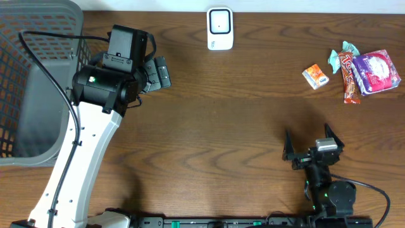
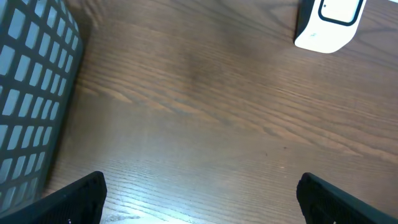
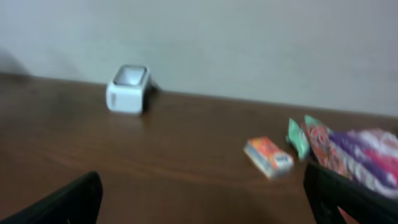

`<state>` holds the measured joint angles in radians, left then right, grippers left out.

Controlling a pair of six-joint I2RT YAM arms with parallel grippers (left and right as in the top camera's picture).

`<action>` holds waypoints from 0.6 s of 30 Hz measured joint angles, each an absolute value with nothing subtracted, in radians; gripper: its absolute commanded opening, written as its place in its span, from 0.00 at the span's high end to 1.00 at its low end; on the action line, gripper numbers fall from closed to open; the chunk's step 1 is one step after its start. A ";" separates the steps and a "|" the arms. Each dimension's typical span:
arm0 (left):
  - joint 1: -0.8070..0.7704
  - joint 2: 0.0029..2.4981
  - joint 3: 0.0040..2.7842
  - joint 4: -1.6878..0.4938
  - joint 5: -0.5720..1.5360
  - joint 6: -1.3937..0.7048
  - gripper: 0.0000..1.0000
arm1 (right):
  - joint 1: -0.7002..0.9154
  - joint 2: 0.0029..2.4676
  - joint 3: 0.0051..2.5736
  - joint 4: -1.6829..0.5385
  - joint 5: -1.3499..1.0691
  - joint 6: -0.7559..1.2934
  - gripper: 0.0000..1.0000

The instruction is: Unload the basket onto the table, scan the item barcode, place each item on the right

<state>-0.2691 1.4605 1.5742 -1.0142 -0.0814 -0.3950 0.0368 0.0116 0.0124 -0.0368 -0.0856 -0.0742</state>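
Both sets of jaws gape wide, empty: left gripper hangs just left of the white scanner, right gripper well off, nearer the robot's base; snack packets lie right of the scanner, orange box nearest it

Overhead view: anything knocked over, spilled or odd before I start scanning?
Nothing stands out. The scanner sits upright at the far edge, the snacks lie in a loose cluster at the right, and the basket is at the left. The left claw and right claw are open and empty.
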 measured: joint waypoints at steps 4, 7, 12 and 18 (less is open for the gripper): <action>-0.269 1.460 1.574 -1.014 -0.082 -0.395 0.02 | 0.030 0.012 0.009 -0.072 -0.053 -0.070 0.01; -0.269 1.460 1.574 -1.015 -0.081 -0.395 0.02 | 0.029 0.012 0.009 -0.073 -0.036 -0.068 0.01; -0.269 1.460 1.574 -1.014 -0.081 -0.395 0.02 | 0.029 0.012 0.009 -0.073 0.009 -0.020 0.01; -0.269 1.460 1.574 -1.014 -0.081 -0.395 0.02 | 0.029 0.012 0.009 -0.072 0.026 0.019 0.01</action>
<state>-0.2691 1.4605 1.5742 -1.0142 -0.0814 -0.3954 0.0292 0.0120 0.0090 -0.0723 0.0257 0.0185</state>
